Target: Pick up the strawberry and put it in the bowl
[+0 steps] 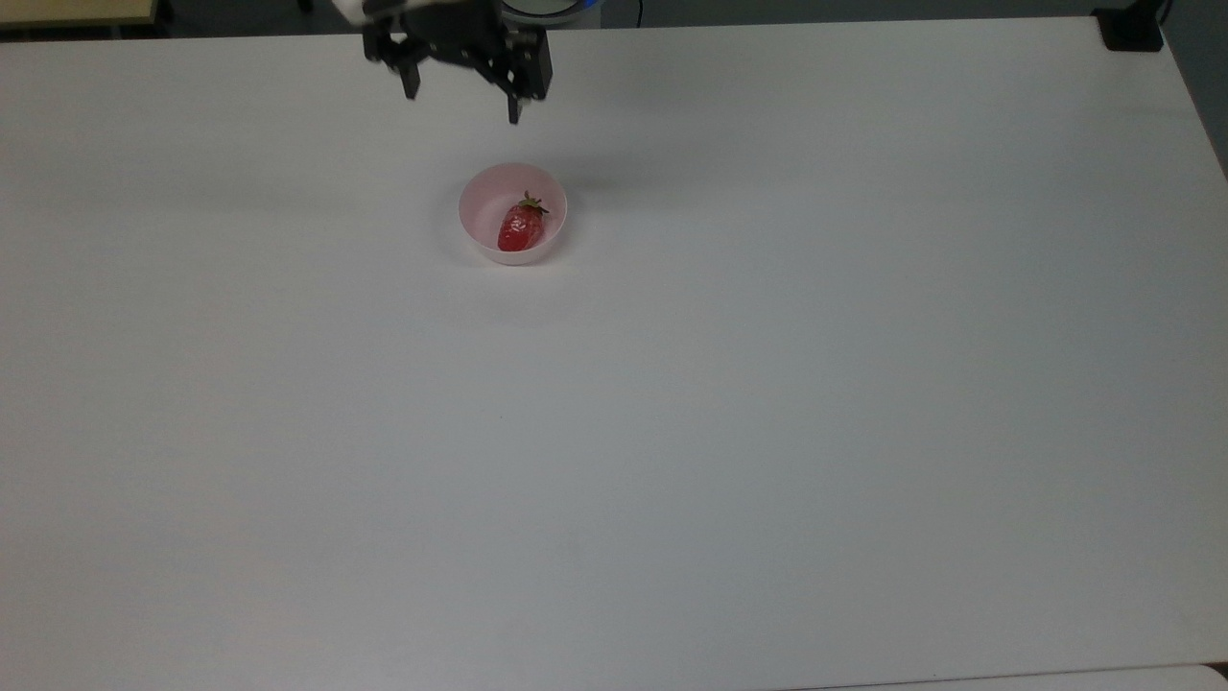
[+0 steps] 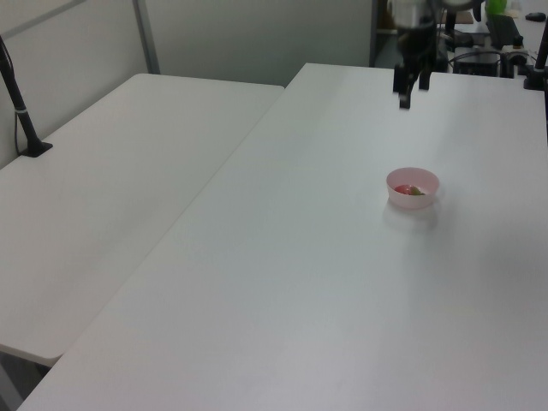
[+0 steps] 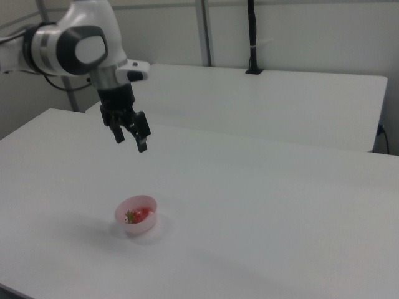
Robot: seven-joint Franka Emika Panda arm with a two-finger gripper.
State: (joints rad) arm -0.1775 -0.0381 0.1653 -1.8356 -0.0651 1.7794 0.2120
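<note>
The strawberry [image 1: 521, 227] lies on its side inside the pale pink bowl [image 1: 477, 206], green cap toward the top view's upper right. It also rests in the bowl [image 2: 401, 199] as a red strawberry [image 2: 405, 189] in the left view. In the right view, the strawberry [image 3: 141, 215] sits within the bowl [image 3: 133, 228]. My gripper [image 1: 463, 104] hangs open and empty well above the bowl, toward the table's far edge in the top view. The gripper [image 3: 131, 143] is high over the bowl in the right view; the gripper [image 2: 412, 92] is likewise raised in the left view.
The bowl stands on a wide white table [image 1: 672, 432]. A second white table [image 2: 103, 180] adjoins it, with a black post [image 2: 21, 111] clamped on it. A black mount [image 1: 1132, 29] sits at the top view's upper right corner.
</note>
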